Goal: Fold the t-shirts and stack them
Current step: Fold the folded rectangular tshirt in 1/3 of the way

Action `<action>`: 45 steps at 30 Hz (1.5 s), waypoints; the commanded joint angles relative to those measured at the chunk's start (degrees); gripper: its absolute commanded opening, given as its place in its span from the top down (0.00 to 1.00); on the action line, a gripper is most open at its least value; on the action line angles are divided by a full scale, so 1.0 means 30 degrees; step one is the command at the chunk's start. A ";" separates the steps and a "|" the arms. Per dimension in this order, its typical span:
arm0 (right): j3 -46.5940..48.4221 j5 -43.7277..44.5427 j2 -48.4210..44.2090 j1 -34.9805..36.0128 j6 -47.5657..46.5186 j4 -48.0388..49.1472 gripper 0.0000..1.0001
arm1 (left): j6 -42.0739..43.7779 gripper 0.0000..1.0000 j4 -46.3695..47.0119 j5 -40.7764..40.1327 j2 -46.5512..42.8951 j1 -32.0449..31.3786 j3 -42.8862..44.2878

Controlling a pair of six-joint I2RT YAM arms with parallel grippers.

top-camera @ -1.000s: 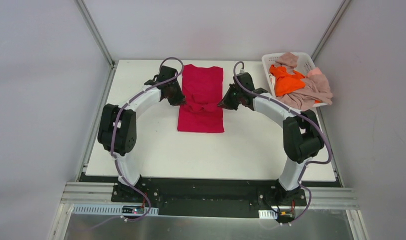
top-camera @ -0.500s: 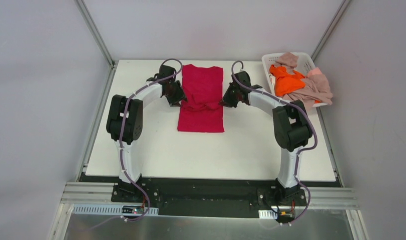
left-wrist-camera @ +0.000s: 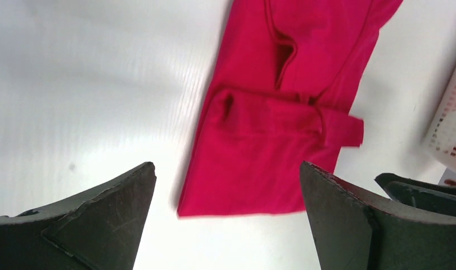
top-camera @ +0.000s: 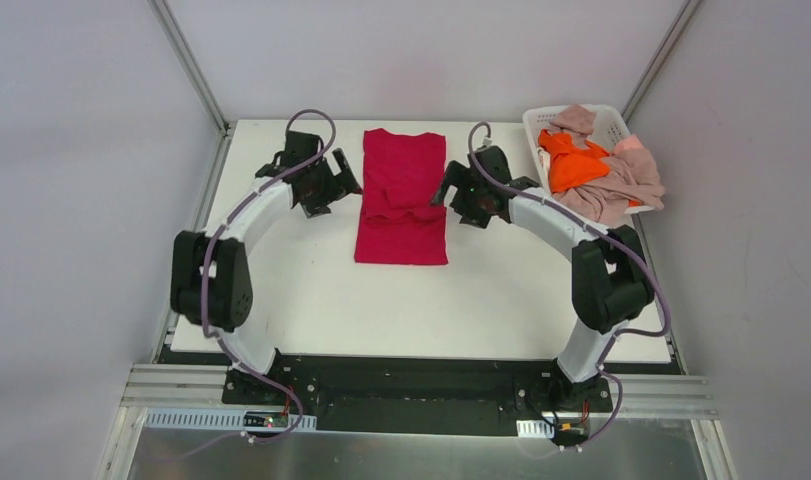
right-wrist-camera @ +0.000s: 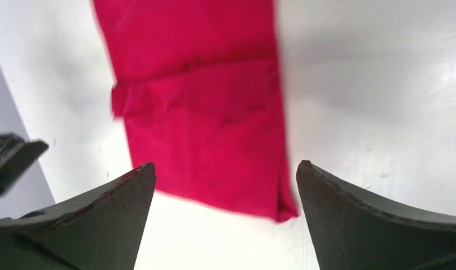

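A crimson-red t-shirt (top-camera: 402, 200) lies folded into a narrow strip at the back middle of the white table (top-camera: 311, 300). Its upper part is doubled over, with a wavy edge across the middle. My left gripper (top-camera: 339, 193) hovers just off the shirt's left edge, open and holding nothing. On the shirt's right side my right gripper (top-camera: 457, 198) is also open and holding nothing. The left wrist view has the red t-shirt (left-wrist-camera: 270, 152) beyond the wide-apart left gripper (left-wrist-camera: 226, 165). In the right wrist view the red t-shirt (right-wrist-camera: 203, 124) lies ahead of the spread right gripper (right-wrist-camera: 225, 164).
A white plastic basket (top-camera: 609, 117) stands at the back right corner, holding an orange t-shirt (top-camera: 573, 165) and pink-beige t-shirts (top-camera: 626, 185) that spill over its rim. Grey walls and metal posts close in the table.
Both grippers have opened and let go of the red shirt's bunched middle. They have drawn outward from it, and the cloth now lies flatter.
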 commanded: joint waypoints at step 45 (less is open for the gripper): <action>0.6033 0.1933 0.3048 0.1536 -0.4072 0.0393 0.00 | -0.1775 0.04 0.0933 -0.0745 -0.7524 -0.0499 -0.9818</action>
